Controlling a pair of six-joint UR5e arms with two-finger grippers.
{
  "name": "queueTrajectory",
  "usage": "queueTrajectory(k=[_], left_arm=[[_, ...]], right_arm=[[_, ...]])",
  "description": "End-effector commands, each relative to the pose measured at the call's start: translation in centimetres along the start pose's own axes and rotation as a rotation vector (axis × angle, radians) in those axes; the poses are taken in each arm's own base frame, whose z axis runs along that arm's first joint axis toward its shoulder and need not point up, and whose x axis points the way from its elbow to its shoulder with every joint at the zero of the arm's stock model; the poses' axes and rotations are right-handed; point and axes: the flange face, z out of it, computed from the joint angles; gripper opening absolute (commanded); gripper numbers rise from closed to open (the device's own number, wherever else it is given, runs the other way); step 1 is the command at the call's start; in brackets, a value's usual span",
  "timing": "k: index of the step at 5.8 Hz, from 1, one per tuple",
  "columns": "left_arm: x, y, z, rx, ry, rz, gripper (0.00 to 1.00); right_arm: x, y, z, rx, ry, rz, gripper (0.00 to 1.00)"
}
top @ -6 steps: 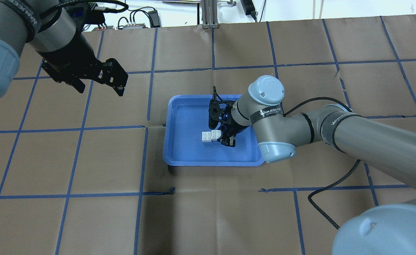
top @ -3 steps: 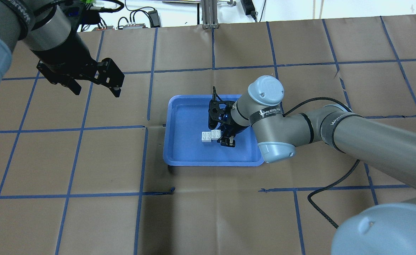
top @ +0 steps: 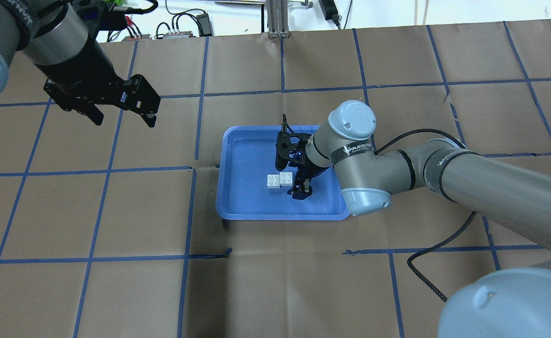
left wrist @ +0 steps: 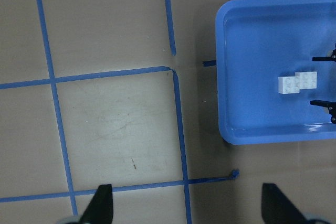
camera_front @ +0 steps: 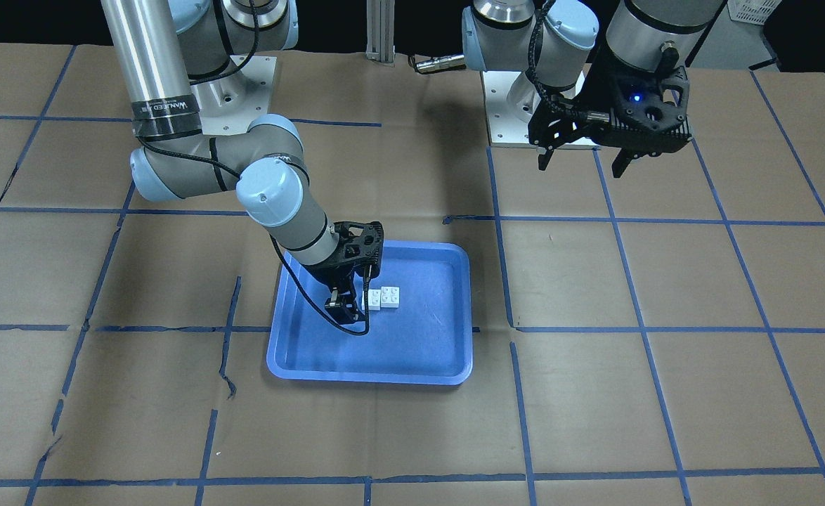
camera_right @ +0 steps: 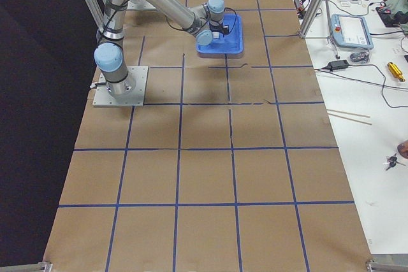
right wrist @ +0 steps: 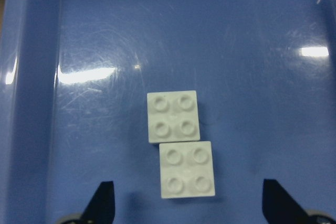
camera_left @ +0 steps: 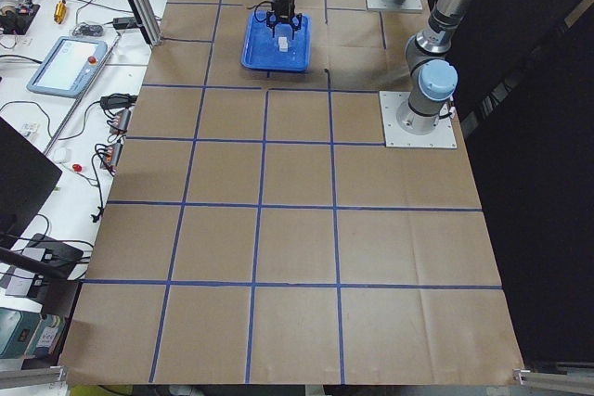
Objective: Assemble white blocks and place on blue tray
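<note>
The two white blocks (top: 279, 180) lie touching, offset from each other, on the floor of the blue tray (top: 238, 206). In the right wrist view one block (right wrist: 174, 116) is farther and the other (right wrist: 187, 169) nearer. My right gripper (top: 292, 178) is open low in the tray, its jaws on either side of the nearer block without touching it. The blocks (camera_front: 382, 298), tray (camera_front: 412, 355) and right gripper (camera_front: 356, 295) also show in the front view. My left gripper (top: 121, 117) is open and empty, high over the table left of the tray.
Brown paper with a blue tape grid covers the table. The right arm's black cable (top: 425, 263) loops over the paper to the right of the tray. The arm bases (camera_front: 518, 105) stand at the robot's edge. The left wrist view shows the tray (left wrist: 252, 51) from above.
My left gripper has hardly moved. My right gripper's jaws have spread wide from the blocks. The blocks have not moved.
</note>
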Motion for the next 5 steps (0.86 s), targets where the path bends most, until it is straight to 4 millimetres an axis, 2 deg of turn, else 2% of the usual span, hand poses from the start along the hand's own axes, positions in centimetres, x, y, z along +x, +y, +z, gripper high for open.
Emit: queueTrajectory(k=[1, 4, 5], left_arm=[[0.1, 0.0, 0.0, 0.0, 0.001, -0.002, 0.99], [-0.1, -0.2, 0.2, 0.004, -0.01, -0.004, 0.99], [-0.2, -0.4, 0.3, 0.002, -0.01, -0.01, 0.99]], right_arm=[[0.2, -0.2, -0.3, 0.003, 0.008, 0.002, 1.0], [0.8, -0.9, -3.4, 0.009, 0.048, 0.002, 1.0], [1.3, -1.2, -5.4, 0.001, 0.041, 0.015, 1.0]])
